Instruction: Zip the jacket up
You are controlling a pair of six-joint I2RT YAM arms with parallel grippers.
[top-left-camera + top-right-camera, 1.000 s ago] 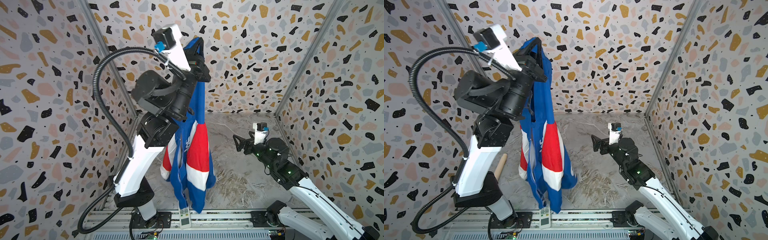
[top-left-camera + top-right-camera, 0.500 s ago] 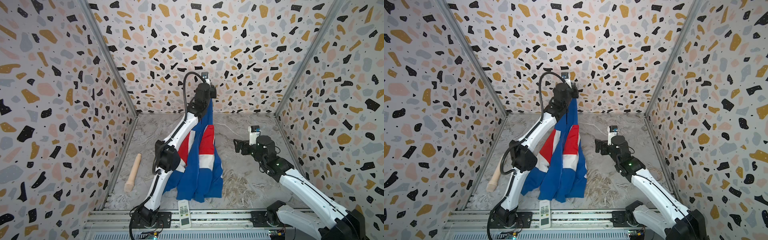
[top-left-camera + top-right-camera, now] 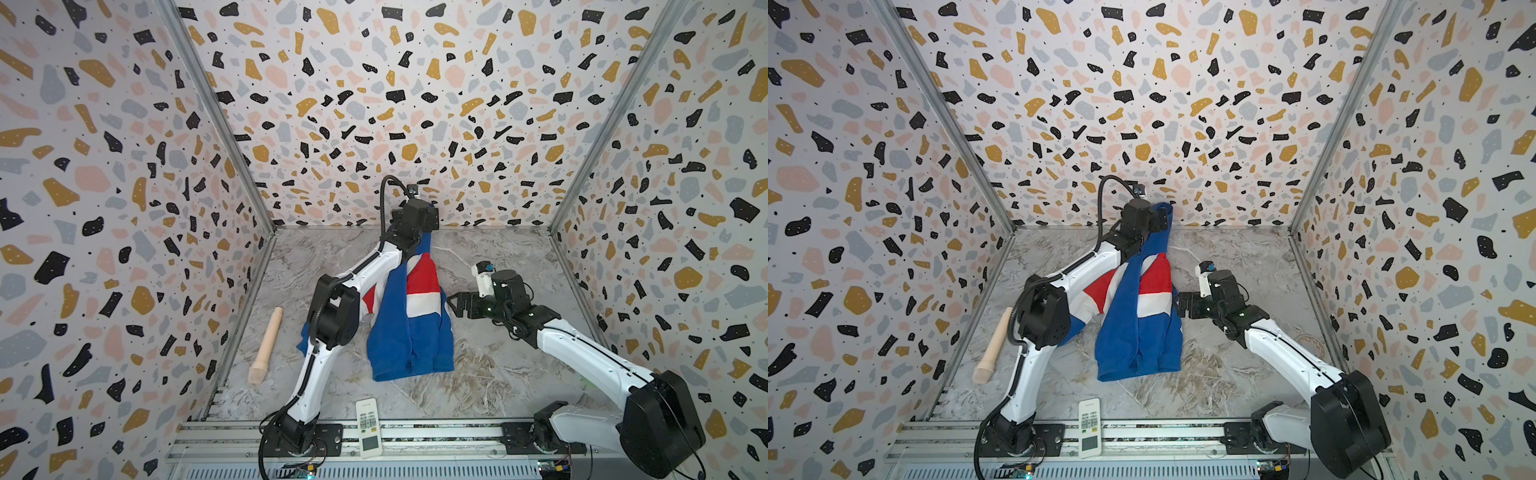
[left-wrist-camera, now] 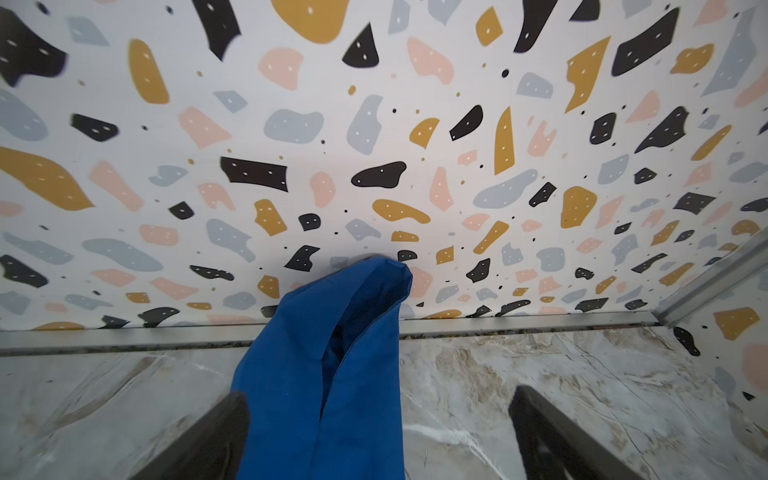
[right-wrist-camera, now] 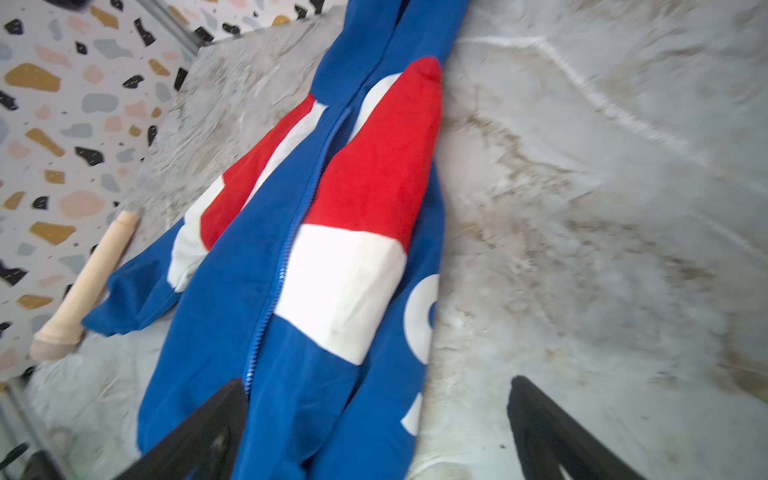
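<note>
Jacket (image 3: 409, 332) lies lengthwise mid-counter (image 3: 498, 374), hood (image 4: 353, 311) raised near back wall, probably to keep the front straight | left tool (image 4: 378, 395) wide open, hood cloth free just beyond jaws, not pinched | right tool (image 5: 376, 381) wide open, empty, just beside the jacket | soft smooth blue cloth, red-white sleeve (image 5: 374, 166) blocks, fine plastic zipper (image 5: 286, 249) teeth

Jacket (image 3: 409, 332) is laid mid-table (image 3: 498, 374), stretched front to back. Its far end is standing free just beyond the left gripper's (image 3: 430, 218) fingers, near the back wall. Wooden stick (image 3: 268, 345) is placed left of it, apart. Remote (image 3: 369, 428) is set in front, partly on the rail (image 3: 436, 432). Right gripper (image 3: 455, 305) is positioned just right of the jacket.
</note>
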